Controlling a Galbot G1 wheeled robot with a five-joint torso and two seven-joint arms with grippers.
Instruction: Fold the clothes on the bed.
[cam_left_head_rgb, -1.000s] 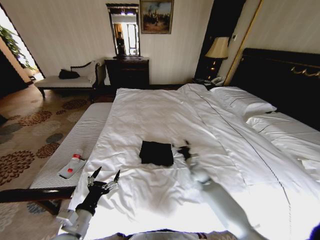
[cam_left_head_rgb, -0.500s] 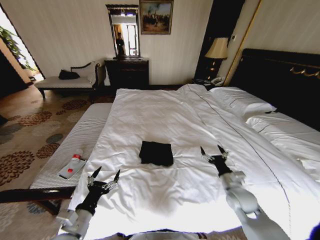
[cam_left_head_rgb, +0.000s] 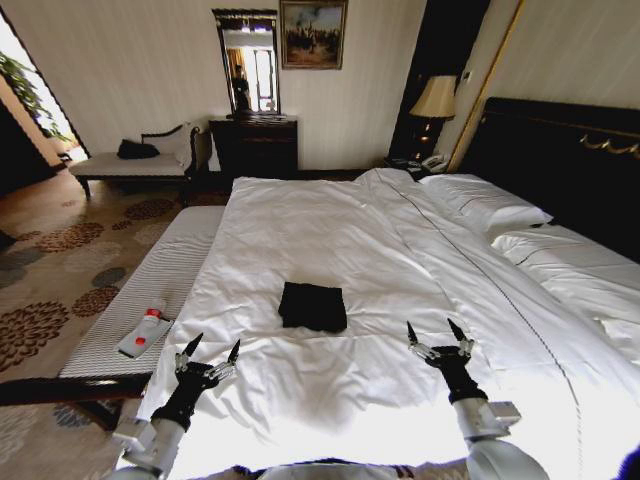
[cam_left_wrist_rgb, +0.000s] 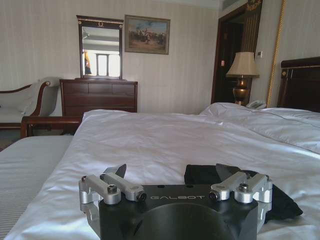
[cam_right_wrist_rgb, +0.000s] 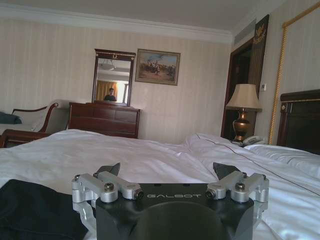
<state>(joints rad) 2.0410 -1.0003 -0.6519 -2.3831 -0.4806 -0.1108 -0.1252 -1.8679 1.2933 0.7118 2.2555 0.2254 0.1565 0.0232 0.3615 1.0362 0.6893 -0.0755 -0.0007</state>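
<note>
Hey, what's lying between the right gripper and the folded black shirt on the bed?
Nothing but bare white duvet. The head view shows the right gripper apart from the folded black T-shirt.

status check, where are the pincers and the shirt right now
Left pincer open, near foot edge of bed. Right pincer open, apart from shirt. Black shirt folded on duvet, untouched. Nothing in the way.

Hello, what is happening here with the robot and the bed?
A two-armed robot stands at the foot of the bed. The black T-shirt lies on the white duvet as a small folded square. Neither gripper touches it: the left gripper hovers open near the bed's left corner, and the right gripper hovers open to the right of the shirt.
</note>
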